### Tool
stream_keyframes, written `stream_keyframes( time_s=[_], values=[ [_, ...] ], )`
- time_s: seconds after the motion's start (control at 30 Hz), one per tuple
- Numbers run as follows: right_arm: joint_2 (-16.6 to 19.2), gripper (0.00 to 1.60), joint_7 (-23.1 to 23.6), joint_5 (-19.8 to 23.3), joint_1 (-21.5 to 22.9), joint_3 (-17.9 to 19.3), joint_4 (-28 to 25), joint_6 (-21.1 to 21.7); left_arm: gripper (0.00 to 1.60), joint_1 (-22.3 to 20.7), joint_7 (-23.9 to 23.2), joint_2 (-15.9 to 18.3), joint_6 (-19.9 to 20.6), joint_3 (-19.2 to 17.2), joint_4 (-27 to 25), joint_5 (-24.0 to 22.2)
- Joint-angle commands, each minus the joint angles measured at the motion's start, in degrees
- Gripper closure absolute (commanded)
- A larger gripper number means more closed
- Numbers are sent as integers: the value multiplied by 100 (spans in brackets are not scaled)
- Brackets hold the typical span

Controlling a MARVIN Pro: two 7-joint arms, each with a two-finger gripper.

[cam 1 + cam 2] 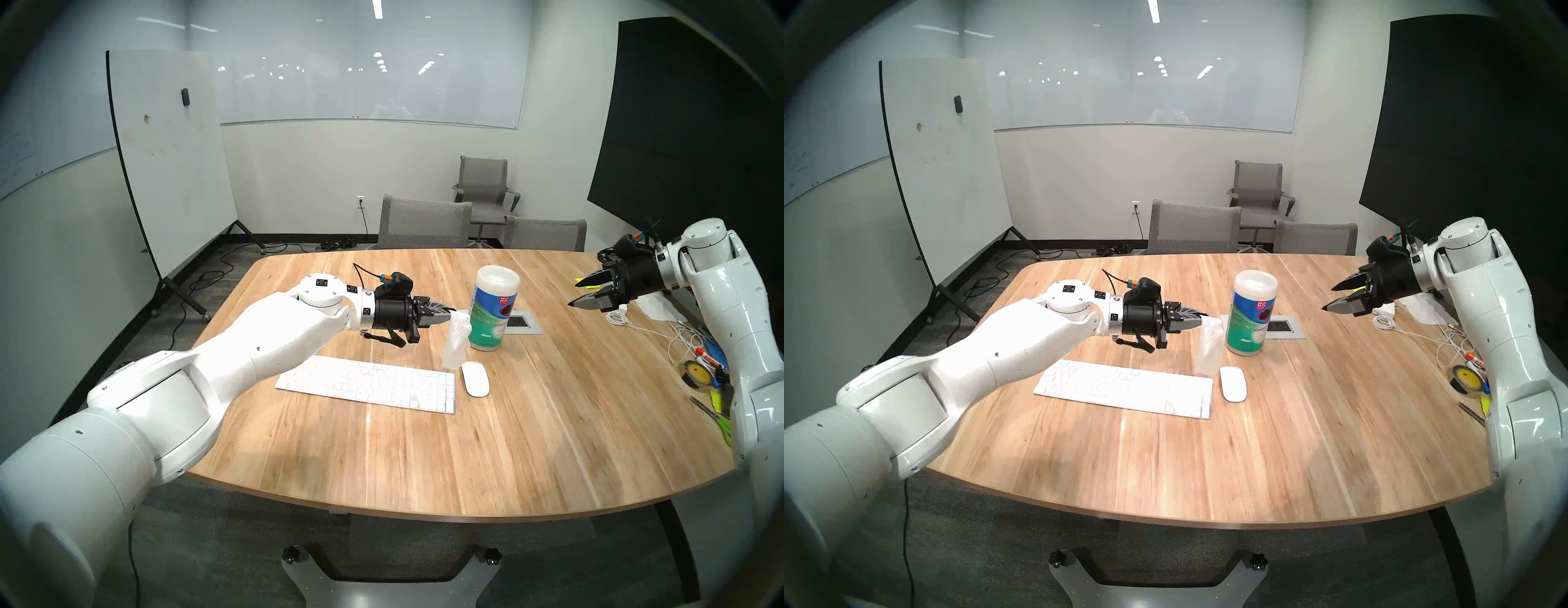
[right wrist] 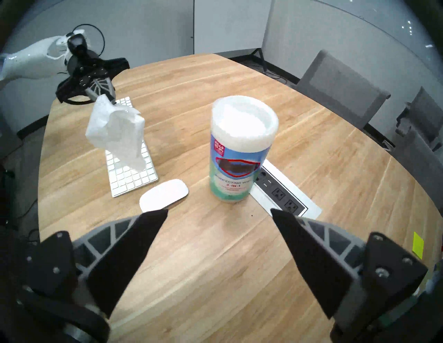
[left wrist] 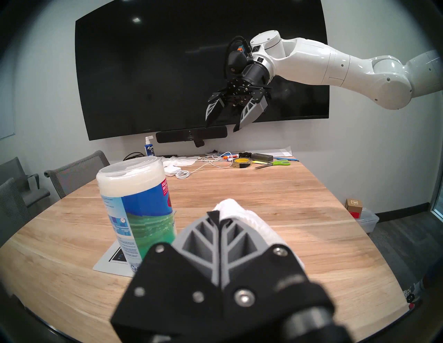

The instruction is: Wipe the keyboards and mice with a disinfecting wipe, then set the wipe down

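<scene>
White and rumpled, the disinfecting wipe [image 2: 117, 134] hung in the air from the tips of the left gripper [image 1: 450, 316], whose jaws were pinched tight on its top edge. Its loose end dangled below those tips, over the right end of the keyboard [image 1: 369, 384] and short of the mouse [image 1: 475, 379], which lay just beyond the keyboard's end. Just past the fingertips stood the wipes canister [image 1: 492, 308], upright on the wooden table [image 1: 530, 446] beside a power outlet plate [image 2: 285, 191]. Well off to the far side of the canister, the right gripper [image 1: 579, 293] hovered above the table with its jaws spread wide and nothing between them.
</scene>
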Motion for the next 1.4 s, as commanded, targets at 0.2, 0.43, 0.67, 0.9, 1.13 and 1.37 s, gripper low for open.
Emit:
stream_keyframes(
  time_s=[0.2, 0.43, 0.67, 0.9, 1.13, 1.37],
  values=[
    [322, 0, 71, 639, 416, -721, -46, -430, 160, -110, 7, -27, -6, -65, -50, -30],
    [518, 0, 71, 940, 465, -1206, -122, -572, 160, -109, 6, -27, -6, -64, -50, -30],
    [722, 0, 71, 1392, 565, -1642, -175, -594, 160, -109, 6, -27, -6, -64, -50, -30],
    [836, 0, 71, 1760, 705, -1993, -177, -510, 160, -110, 6, -27, -5, -66, -51, -31],
    [946, 0, 71, 2070, 872, -2362, -186, -472, 160, -110, 6, -27, -5, -66, -51, -31],
    [1029, 0, 71, 2321, 1050, -2714, -178, -463, 160, -110, 6, -27, -5, -66, -51, -32]
  ],
)
